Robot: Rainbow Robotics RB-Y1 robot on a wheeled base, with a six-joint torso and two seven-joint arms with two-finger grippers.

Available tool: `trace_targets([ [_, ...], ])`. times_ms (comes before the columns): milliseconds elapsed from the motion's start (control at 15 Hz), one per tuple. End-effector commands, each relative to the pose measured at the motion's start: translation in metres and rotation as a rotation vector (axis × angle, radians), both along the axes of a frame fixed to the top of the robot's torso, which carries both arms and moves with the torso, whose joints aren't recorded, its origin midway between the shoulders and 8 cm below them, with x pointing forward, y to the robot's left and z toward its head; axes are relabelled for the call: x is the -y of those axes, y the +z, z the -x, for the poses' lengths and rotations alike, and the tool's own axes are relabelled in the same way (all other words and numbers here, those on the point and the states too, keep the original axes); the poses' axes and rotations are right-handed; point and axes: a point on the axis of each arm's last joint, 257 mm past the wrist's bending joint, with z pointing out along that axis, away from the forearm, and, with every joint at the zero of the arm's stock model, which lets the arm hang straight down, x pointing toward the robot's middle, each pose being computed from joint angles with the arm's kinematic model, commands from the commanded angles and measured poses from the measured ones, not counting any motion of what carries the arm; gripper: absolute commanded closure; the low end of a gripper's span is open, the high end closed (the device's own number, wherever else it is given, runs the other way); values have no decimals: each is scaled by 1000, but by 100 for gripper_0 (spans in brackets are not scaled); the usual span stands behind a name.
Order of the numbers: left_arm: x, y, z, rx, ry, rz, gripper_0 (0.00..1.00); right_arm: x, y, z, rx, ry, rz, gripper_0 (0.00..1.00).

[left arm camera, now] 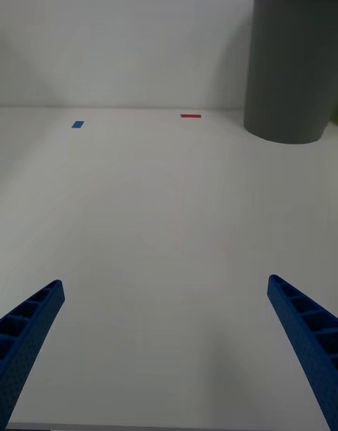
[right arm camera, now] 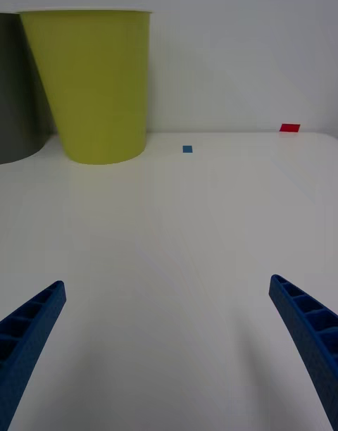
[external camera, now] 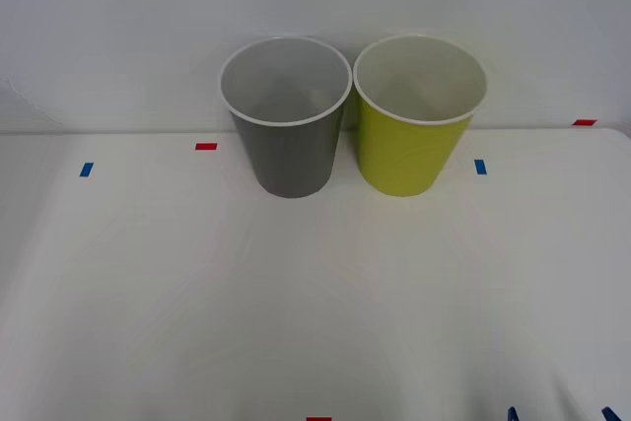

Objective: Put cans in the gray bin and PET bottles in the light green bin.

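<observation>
**Two bins at the back of the table, both pincers spread wide**

The gray bin (external camera: 288, 135) and the light green bin (external camera: 417, 125) are smooth, round, tapered tubs with white insides and white rims. They stand upright, just beside each other, at the far edge of the white table (external camera: 296, 303) by the wall. Small red and blue tape marks dot the matte top.

The right pincer (right arm camera: 169, 346) and left pincer (left arm camera: 165, 346) hang near the front edge, ribbed blue fingers wide apart, gripping nothing, well short of the bins across bare table.
</observation>
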Motion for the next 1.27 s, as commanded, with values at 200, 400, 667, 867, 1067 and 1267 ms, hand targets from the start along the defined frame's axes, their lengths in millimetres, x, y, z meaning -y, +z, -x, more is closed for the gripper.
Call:
trace_targets([
  [200, 0, 0, 0, 0, 0, 0, 0, 0, 0, 0, 0, 0, 0, 0],
  [400, 0, 0, 0, 0, 0, 0, 0, 0, 0, 0, 0, 0, 0, 0],
  [667, 0, 0, 0, 0, 0, 0, 0, 0, 0, 0, 0, 0, 0, 0],
  [867, 0, 0, 0, 0, 0, 0, 0, 0, 0, 0, 0, 0, 0, 0],
  [1067, 0, 0, 0, 0, 0, 0, 0, 0, 0, 0, 0, 0, 0, 0],
  [1267, 0, 0, 0, 0, 0, 0, 0, 0, 0, 0, 0, 0, 0, 0],
])
